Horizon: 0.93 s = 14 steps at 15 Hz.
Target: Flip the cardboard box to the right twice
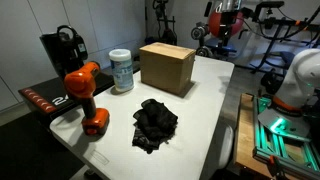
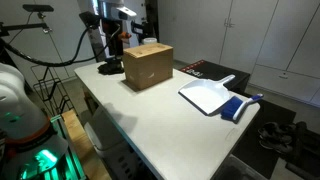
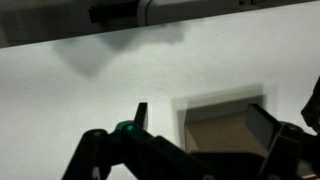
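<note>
**Cardboard box stands untouched, gripper released and apart from it**

The cardboard box (image 1: 167,68) sits upright on the white bench (image 1: 215,110). Its closed brown faces show in both exterior views, and nothing touches it.

In an exterior view, a white canister (image 1: 121,70) stands just beside the box, and an orange drill (image 1: 85,95) stands beyond the canister, farther from the box. A crumpled black cloth (image 1: 155,122) lies near the box on the camera side, apart from it. In an exterior view from the opposite side, a white dustpan (image 2: 208,97) and a blue brush (image 2: 240,107) lie well apart from the box, toward the bench edge.

Only part of the white arm (image 1: 300,80) shows in the exterior views, with the dark gripper hanging above the bench close beside the box.

The wrist view is fairly clear. There the gripper (image 3: 190,158) is released. Its dark fingers (image 3: 92,155) are spread wide with nothing between them. A brown shape with dark edges, apparently the box (image 3: 225,122), lies on the bench ahead of the gripper and clear of it, nearer one finger than the other.
</note>
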### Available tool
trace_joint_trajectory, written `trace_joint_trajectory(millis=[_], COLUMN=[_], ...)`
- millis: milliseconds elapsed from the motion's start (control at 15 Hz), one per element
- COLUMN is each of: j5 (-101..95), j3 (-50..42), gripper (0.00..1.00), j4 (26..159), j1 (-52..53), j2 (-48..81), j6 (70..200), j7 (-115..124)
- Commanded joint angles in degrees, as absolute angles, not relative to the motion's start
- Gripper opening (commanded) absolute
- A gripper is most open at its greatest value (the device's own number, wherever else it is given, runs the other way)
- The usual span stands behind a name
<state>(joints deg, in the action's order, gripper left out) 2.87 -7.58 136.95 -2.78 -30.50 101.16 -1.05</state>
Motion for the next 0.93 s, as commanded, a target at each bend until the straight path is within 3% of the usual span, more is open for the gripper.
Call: trace_joint_trajectory(millis=[0,867], j5=[3.24,0.91], j3=[-6.83,-1.85], gripper=[1.00,1.00], j4=[136.82,128.14], j1=[-3.70,1.74], j2=[-30.40,-31.22], j6=[101.01,100.31], j7=[-1.43,-10.60])
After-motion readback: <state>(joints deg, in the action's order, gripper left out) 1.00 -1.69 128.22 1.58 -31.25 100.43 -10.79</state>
